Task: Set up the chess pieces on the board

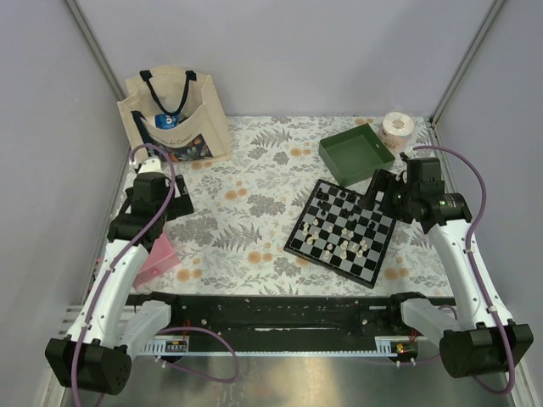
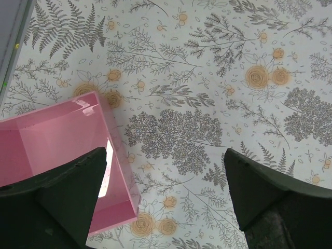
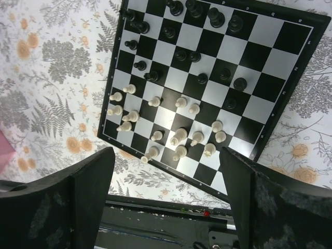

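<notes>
Pieces first: the chess pieces (image 3: pixel 179 136) all stand on the board (image 3: pixel 275 31), but loosely. Cream ones bunch over the rows nearest the arm bases; black ones (image 3: pixel 202 78) scatter over the far rows, several off their back ranks. The board lies askew on the floral cloth (image 1: pixel 254 195), right of centre, near the green tray (image 1: pixel 356 153).

Right gripper (image 3: pixel 171 207) hovers above the board's right side, jaws spread wide, nothing between them. Left gripper (image 2: pixel 166 202) is likewise spread and empty, over the cloth well apart from the board, one finger above a pink box (image 2: pixel 62 150).

Handling, as a judgement:
- Expect each piece to be very light, hard and smooth, so it will tip or skid at a sideways brush.
- Take hold low on the stem, under the head, coming straight down; a pinch on the rounded top would likely squirt it out.
- Neighbours stand close in the cream cluster; your fingers look wide against one square, so start with pieces at the cluster's edge.
- The board itself may slide if you drag a piece; lift clear before moving across.
</notes>
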`<action>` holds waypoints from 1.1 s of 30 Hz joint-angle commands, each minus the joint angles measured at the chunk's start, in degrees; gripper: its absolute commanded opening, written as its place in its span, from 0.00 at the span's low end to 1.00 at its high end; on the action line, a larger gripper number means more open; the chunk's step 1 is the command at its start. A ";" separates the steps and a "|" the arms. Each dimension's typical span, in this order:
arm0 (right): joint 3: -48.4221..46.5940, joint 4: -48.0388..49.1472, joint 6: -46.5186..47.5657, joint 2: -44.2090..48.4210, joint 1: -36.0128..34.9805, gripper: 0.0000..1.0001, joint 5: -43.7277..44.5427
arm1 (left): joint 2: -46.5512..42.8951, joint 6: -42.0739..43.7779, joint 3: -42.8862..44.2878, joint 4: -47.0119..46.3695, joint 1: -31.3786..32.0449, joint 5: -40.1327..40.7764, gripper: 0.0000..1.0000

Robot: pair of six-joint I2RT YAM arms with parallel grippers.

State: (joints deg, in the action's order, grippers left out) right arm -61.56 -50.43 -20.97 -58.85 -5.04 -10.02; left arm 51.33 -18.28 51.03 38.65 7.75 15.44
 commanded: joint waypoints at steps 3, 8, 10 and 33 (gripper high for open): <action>-2.42 -0.55 0.85 0.05 -2.87 0.91 5.80 | -0.79 -0.42 1.00 -2.53 -0.19 1.88 0.99; -2.34 0.25 2.34 0.58 -2.96 0.99 5.28 | -3.43 -1.24 -2.94 -9.20 -0.19 -2.78 0.99; -1.90 0.25 2.43 0.05 -3.05 1.00 4.75 | -3.34 -1.14 -2.69 -8.77 -0.28 -3.92 0.99; -0.31 -1.06 -1.80 2.79 -2.96 0.99 15.21 | -4.75 -3.42 -3.30 -6.84 -0.19 -5.95 0.99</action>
State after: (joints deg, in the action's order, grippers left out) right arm -60.47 -48.29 -24.69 -52.25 -7.62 2.63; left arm 48.14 -20.86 47.88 32.99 7.75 10.00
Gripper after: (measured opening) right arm 0.993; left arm 0.988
